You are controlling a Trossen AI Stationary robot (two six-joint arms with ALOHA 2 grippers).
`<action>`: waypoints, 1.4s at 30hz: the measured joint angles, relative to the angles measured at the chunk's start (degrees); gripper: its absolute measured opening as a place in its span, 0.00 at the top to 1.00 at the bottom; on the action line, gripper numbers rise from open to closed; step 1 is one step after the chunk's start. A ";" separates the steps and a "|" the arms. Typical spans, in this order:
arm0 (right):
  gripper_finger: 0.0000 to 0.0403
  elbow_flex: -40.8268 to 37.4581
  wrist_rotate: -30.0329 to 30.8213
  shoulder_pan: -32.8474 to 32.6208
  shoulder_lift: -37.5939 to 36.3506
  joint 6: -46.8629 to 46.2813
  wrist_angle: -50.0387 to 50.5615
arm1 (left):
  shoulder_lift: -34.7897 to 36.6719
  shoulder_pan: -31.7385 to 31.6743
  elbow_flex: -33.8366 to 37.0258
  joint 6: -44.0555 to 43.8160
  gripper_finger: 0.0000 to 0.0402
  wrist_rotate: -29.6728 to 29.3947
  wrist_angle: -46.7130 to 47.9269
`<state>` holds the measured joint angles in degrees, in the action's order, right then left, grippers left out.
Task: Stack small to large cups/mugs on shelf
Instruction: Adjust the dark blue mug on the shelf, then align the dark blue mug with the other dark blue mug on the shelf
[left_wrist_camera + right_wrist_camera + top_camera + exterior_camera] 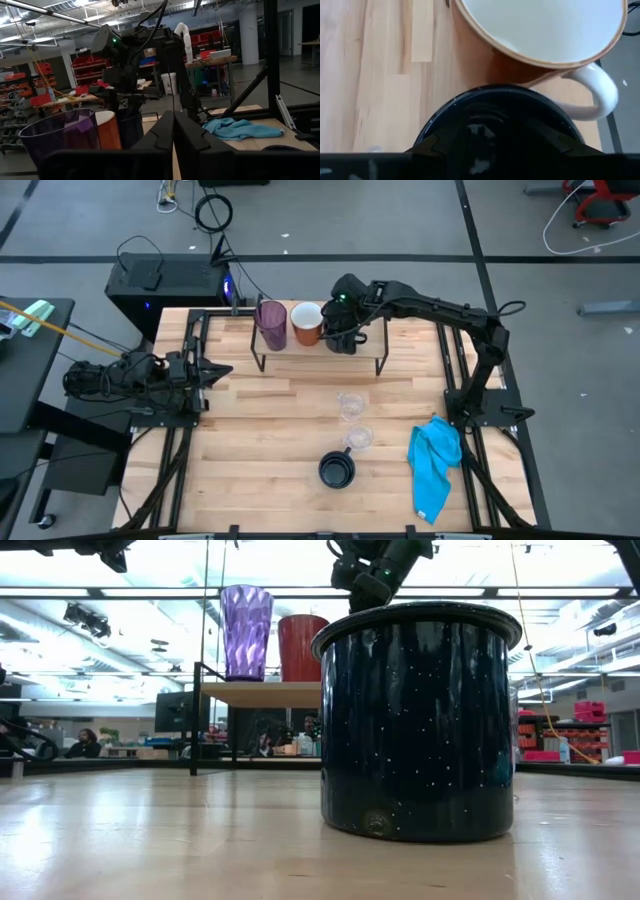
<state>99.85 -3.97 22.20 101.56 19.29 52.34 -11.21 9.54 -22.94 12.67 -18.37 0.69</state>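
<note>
Here, the right tool [343, 332] is part open over a dark mug [342, 340] on the shelf [375, 330], beside the white-and-orange mug [306, 323]. The left tool [222, 371] waits closed at the tabletop's [280, 440] edge.

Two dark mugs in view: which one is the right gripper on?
The dark mug on the shelf, right beside the white-and-orange mug: the right gripper sits over it. The other dark mug stands on the tabletop in front of the clear cups, untouched.
</note>
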 joint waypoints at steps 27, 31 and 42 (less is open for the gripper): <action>0.55 0.11 -2.12 -16.74 -6.63 -13.47 0.16 | 0.00 0.00 0.00 0.00 0.96 0.00 0.01; 0.55 0.11 -2.14 -23.44 -3.60 -15.93 -1.14 | 0.01 0.01 0.00 -0.02 0.98 0.00 0.02; 0.46 0.11 -2.21 -38.47 7.20 -24.17 -3.75 | -0.01 0.00 0.00 -0.36 0.95 0.00 0.02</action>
<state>99.96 -6.18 -16.28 108.76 -4.88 48.59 -11.22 9.54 -22.94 12.31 -18.37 0.71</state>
